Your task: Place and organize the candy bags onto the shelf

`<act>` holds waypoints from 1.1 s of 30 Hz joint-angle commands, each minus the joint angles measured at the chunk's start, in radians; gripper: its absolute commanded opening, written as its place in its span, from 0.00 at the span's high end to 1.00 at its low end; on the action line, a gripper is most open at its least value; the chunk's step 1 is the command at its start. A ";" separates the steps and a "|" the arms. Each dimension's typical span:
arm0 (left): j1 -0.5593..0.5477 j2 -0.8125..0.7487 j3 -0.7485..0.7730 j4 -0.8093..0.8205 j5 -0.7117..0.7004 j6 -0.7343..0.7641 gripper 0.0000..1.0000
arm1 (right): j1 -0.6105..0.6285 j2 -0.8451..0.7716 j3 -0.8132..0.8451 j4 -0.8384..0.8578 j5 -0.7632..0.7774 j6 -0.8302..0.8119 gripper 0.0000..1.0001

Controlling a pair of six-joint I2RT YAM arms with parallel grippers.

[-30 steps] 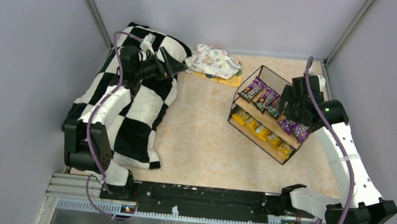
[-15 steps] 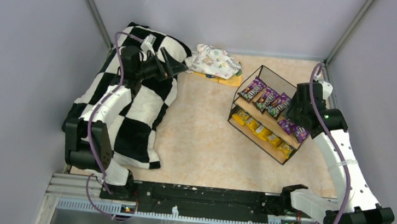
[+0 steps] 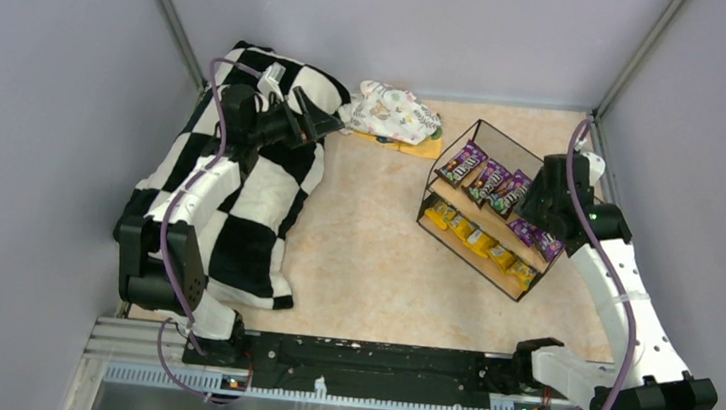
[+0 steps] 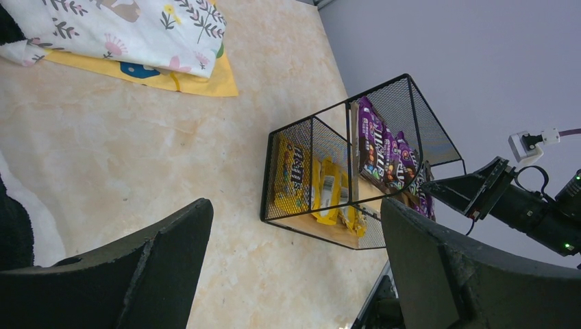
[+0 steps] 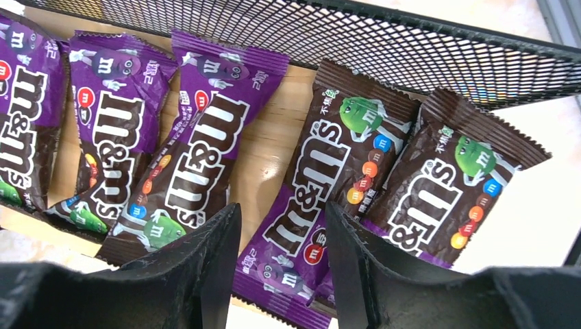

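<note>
On the right side of the table (image 3: pixel 364 255), the shelf (image 3: pixel 469 258) is standing at an angle with both tiers already filling up. 5 purple and brown candy bags (image 5: pixel 205 157) are lying side by side on the upper board, and a row of yellow candy bags (image 3: pixel 481 242) is lining the lower one.

The right claw (image 5: pixel 282 209) is hovering just over the right end of the upper row. Its fingers are sitting partly spread, with the 4th bag showing in the gap. Whether the pads are touching that bag is not showing.

The left claw (image 4: pixel 296 205) is hanging wide apart and gripping nothing. It is poised over the checkered blanket (image 3: pixel 239 203), well apart from the shelf.

No loose candy bags are showing on the bare table, though the blanket and the floral cloth (image 3: pixel 396 111) at the back could be hiding some. The placing is looking nearly done. What is remaining seems to be straightening the last 2 brown bags, which are leaning slightly and overhanging the front edge.
</note>
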 commanded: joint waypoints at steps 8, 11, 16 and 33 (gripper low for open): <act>-0.001 0.004 0.007 0.032 0.018 0.000 0.02 | -0.005 -0.041 -0.056 0.127 -0.085 0.052 0.53; -0.001 0.003 0.007 0.032 0.018 0.000 0.02 | -0.005 -0.053 -0.060 0.141 -0.074 0.052 0.53; -0.001 0.003 0.008 0.034 0.020 -0.002 0.02 | -0.005 -0.072 -0.064 0.176 -0.077 0.023 0.53; -0.001 -0.016 0.016 0.038 0.028 0.010 0.02 | -0.005 -0.209 0.191 0.140 -0.329 -0.245 0.09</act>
